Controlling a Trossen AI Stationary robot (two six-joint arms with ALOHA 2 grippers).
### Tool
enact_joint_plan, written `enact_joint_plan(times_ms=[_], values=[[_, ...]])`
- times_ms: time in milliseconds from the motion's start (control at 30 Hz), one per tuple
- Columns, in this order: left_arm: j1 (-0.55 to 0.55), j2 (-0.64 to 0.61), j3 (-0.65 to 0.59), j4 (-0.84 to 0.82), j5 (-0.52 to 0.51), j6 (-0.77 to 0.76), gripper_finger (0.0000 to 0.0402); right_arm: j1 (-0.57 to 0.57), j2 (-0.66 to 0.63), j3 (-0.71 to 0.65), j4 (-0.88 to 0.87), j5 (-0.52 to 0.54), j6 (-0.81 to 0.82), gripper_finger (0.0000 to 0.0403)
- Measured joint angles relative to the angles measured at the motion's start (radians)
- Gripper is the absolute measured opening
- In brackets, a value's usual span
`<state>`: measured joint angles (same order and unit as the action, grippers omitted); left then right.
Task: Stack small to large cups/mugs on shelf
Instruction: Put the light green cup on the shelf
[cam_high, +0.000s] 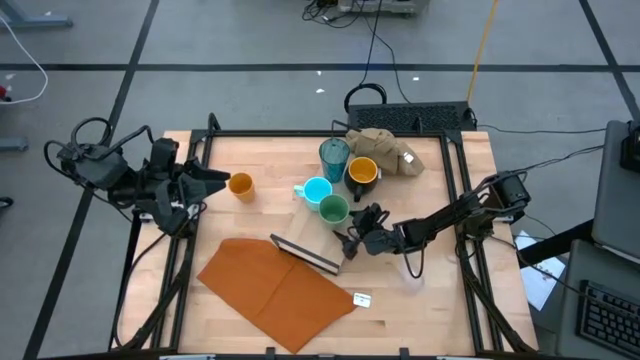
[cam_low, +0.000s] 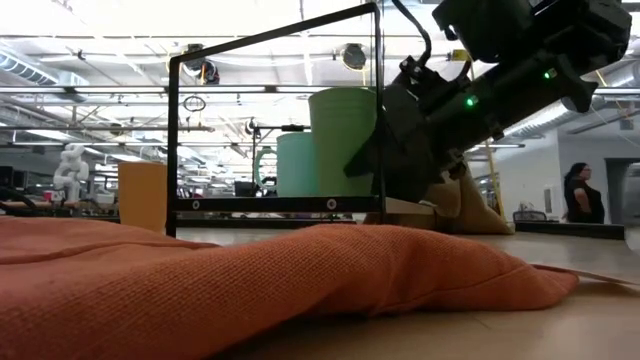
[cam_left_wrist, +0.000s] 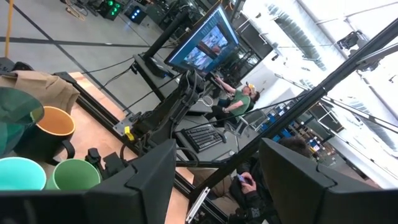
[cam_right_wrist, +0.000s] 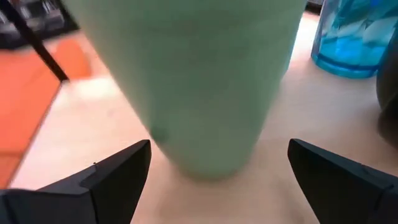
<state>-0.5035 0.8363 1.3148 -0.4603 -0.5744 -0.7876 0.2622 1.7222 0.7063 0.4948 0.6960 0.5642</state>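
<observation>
The orange-brown flat cloth sheet (cam_high: 277, 285) lies nearest on the wooden tabletop (cam_high: 440, 300). Just past it is the long pale wooden shelf board (cam_high: 312, 248). On the shelf stands the small green cup (cam_high: 333, 210). The right end effector (cam_high: 352, 238) sits just beside the green cup, its fingers spread wide, not touching it. The light blue mug (cam_high: 317, 191), tall teal tumbler (cam_high: 334, 156) and dark yellow-lined mug (cam_high: 362, 173) stand behind the green cup. The small orange cup (cam_high: 240, 185) is well left of it, by the left end effector (cam_high: 215, 178), partly open and empty.

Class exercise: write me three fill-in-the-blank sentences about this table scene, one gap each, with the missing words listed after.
1. The right gripper stands with open fingers by the ____ cup.
2. The cup standing alone nearest the left gripper is ____.
3. The dark mug is lined in ____.

Missing words: green; orange; yellow
</observation>
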Motion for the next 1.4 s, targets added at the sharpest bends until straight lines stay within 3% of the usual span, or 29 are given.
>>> enact_joint_plan(times_ms=[233, 500, 867, 1067, 1233, 1400], values=[[0.000, 0.000, 0.000, 0.000, 0.000, 0.000, 0.0230, 0.007, -0.031, 0.000, -0.128, -0.116, 0.057, 0.0371], [0.000, 0.000, 0.000, -0.010, 0.000, 0.004, 0.0230, 0.008, -0.152, 0.000, -0.340, -0.133, 0.047, 0.0371], [0.000, 0.002, 0.000, -0.077, -0.001, 0.007, 0.0230, 0.000, -0.415, 0.000, -0.529, -0.443, 0.161, 0.0371], [0.000, 0.008, 0.000, -0.096, -0.002, 0.008, 0.0230, 0.002, -0.472, 0.000, -0.567, -0.573, 0.250, 0.0365], [0.000, 0.024, 0.000, -0.098, -0.002, 0.019, 0.0230, 0.009, -0.443, 0.000, -0.487, -0.597, 0.262, 0.0320], [0.000, 0.043, 0.000, -0.097, -0.001, 0.017, 0.0230, 0.015, -0.404, 0.000, -0.311, -0.594, 0.262, 0.0216]])
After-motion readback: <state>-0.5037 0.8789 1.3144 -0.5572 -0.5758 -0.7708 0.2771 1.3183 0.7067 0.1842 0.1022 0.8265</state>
